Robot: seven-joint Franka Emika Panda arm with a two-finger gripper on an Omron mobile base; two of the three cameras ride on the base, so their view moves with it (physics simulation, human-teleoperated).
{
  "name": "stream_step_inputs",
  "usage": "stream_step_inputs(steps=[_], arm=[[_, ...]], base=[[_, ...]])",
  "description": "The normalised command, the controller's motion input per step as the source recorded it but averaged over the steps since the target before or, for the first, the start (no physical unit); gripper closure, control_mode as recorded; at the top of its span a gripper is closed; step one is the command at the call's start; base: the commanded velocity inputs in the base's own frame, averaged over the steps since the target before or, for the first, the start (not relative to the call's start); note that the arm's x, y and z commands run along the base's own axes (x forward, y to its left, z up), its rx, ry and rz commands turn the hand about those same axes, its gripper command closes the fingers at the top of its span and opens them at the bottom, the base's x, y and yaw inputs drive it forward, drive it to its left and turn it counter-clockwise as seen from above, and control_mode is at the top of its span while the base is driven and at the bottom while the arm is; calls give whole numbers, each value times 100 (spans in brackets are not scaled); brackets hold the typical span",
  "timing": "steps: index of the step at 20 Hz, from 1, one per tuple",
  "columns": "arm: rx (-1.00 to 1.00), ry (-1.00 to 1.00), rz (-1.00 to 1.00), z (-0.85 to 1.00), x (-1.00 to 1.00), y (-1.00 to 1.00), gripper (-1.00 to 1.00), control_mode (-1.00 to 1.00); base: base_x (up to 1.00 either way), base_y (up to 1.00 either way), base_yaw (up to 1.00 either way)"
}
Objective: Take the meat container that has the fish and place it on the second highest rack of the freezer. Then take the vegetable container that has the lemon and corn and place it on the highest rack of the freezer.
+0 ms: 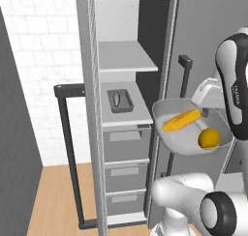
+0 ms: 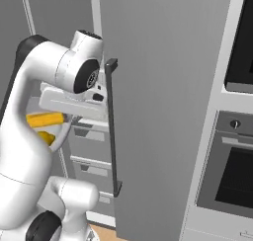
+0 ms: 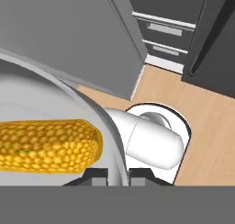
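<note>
My gripper [image 3: 118, 175] is shut on the rim of the vegetable container [image 1: 167, 138], a pale grey bowl tilted in the air just right of the open freezer [image 1: 89, 46]. In the bowl lie the corn [image 1: 181, 120] and, lower down, the lemon [image 1: 209, 138]. The corn [image 3: 46, 146] looms large in the hand view. A small grey meat container [image 1: 127, 104] with the fish [image 1: 117, 99] sits on the lower white shelf [image 1: 131, 118]. The highest rack [image 1: 126, 61] above it is bare. From the right base, corn [image 2: 45, 119] and lemon [image 2: 47, 137] peek out behind my arm.
Grey drawers [image 1: 125, 143] stack under the shelves. A grey door panel [image 2: 163, 87] with a long dark handle [image 2: 111, 126] stands close to the right of my hand. A black oven [image 2: 232, 176] lies further right. Another dark bar handle [image 1: 68, 148] stands on the left over wooden floor [image 1: 58, 201].
</note>
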Motion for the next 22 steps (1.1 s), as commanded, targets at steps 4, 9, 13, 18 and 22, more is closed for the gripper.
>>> stream_step_inputs(steps=[4, 9, 13, 18, 22], arm=[[4, 0, -36, 53, 18, 24, 100, -100], [5, 0, -59, 50, 48, 15, 100, -100], [5, -2, -62, 30, 74, 13, 100, -100], [13, -4, -56, 9, 85, 14, 100, -100], [20, -3, -57, 8, 76, 24, 100, -100]], base=[[0, 0, 0], [0, 0, 0], [0, 0, 0], [0, 0, 0], [0, 0, 0]])
